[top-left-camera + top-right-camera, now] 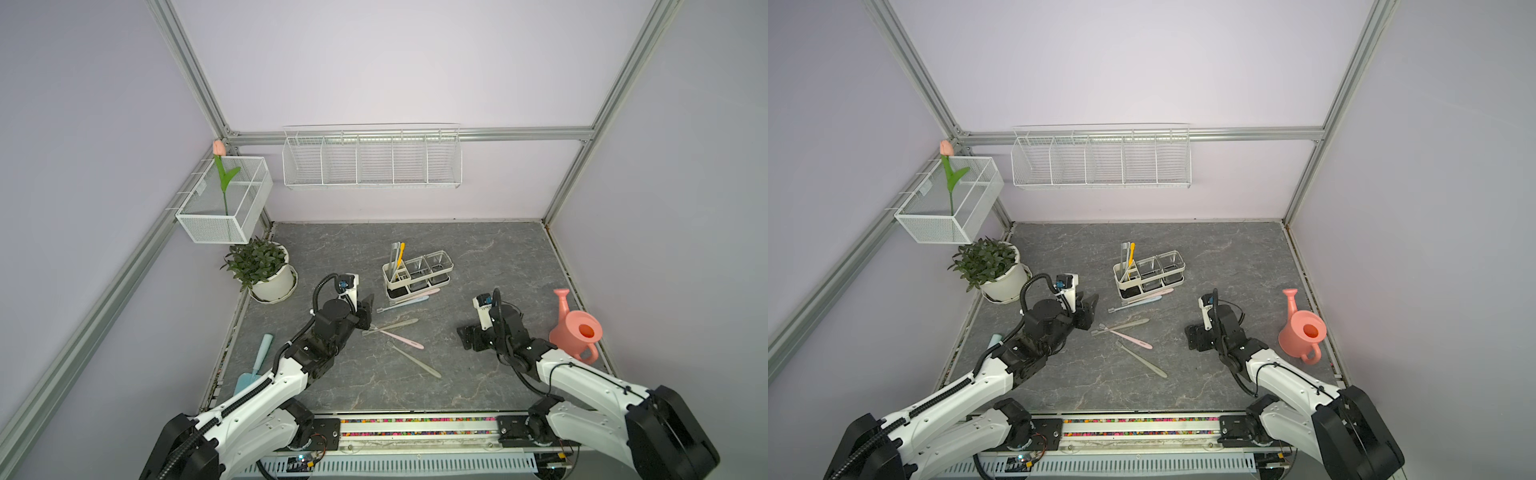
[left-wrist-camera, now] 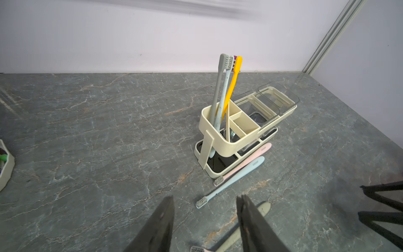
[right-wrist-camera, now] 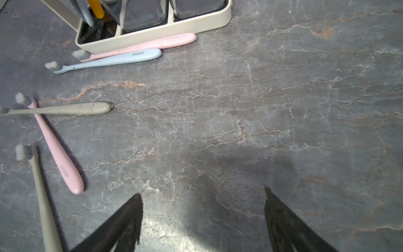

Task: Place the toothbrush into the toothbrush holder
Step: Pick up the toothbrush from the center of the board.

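The cream toothbrush holder [image 1: 417,274] [image 2: 239,131] stands mid-table with a grey, a light blue and a yellow toothbrush upright in its divided end. A pink toothbrush [image 2: 250,156] and a blue one [image 2: 235,176] lie along its front. Nearer, a beige toothbrush [image 1: 395,325] crosses a pink one [image 1: 401,337], and another beige one [image 1: 415,360] lies closer still. My left gripper [image 1: 370,313] [image 2: 206,197] hangs open well above the crossed pair's brush heads, holding nothing. My right gripper [image 1: 467,338] [image 3: 203,192] is wide open, low over bare table to the right.
A potted plant [image 1: 264,270] stands at the left edge and a teal trowel [image 1: 255,365] lies in front of it. A pink watering can [image 1: 575,328] sits at the right edge. White wire baskets [image 1: 372,160] hang on the back wall, and another one [image 1: 226,199] on the left wall.
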`<move>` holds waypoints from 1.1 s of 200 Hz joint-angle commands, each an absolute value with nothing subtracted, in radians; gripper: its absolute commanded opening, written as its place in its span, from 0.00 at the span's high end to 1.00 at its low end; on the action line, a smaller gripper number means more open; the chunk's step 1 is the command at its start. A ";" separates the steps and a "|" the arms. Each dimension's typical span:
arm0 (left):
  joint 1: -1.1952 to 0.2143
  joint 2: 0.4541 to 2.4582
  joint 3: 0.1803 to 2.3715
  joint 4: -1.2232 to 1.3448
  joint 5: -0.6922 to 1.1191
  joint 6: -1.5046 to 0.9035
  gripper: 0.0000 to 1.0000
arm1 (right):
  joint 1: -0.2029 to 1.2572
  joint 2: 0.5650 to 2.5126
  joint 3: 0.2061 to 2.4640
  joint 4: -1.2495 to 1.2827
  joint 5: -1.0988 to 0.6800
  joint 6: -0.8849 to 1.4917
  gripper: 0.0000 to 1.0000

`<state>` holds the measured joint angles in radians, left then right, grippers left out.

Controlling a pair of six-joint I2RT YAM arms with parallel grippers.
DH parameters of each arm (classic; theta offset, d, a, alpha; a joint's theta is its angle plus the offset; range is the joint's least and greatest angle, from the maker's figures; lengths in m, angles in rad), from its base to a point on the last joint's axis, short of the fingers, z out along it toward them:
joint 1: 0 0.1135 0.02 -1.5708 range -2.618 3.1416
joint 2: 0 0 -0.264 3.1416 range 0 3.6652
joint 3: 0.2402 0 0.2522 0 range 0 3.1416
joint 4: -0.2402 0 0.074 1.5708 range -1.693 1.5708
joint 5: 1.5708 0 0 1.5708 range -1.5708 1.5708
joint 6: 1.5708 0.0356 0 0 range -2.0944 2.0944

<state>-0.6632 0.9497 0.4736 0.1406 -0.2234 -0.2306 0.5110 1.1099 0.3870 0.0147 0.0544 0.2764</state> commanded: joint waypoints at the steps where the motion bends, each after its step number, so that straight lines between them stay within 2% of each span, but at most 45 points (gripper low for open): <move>1: -0.668 0.940 0.472 0.139 -0.265 -0.234 0.49 | 0.516 1.146 0.421 -0.016 0.045 0.264 0.11; 37: -0.667 0.987 0.483 0.133 -0.283 -0.238 0.49 | 0.569 1.211 0.482 -0.066 0.035 0.236 0.11; 73: -0.667 1.006 0.473 0.142 -0.313 -0.267 0.49 | 0.660 1.263 0.536 -0.118 0.113 0.202 0.11; 109: -0.667 1.018 0.468 0.140 -0.358 -0.289 0.49 | 0.680 1.285 0.567 -0.125 0.062 0.187 0.11; 134: -0.667 1.052 0.475 0.140 -0.370 -0.299 0.49 | 0.702 1.292 0.563 -0.075 -0.041 0.188 0.07; 195: -0.667 1.106 0.491 0.126 -0.386 -0.320 0.49 | 0.806 1.343 0.598 -0.116 -0.005 0.216 0.01; 220: -0.668 1.108 0.491 0.118 -0.408 -0.344 0.49 | 0.860 1.341 0.623 -0.151 0.021 0.259 0.02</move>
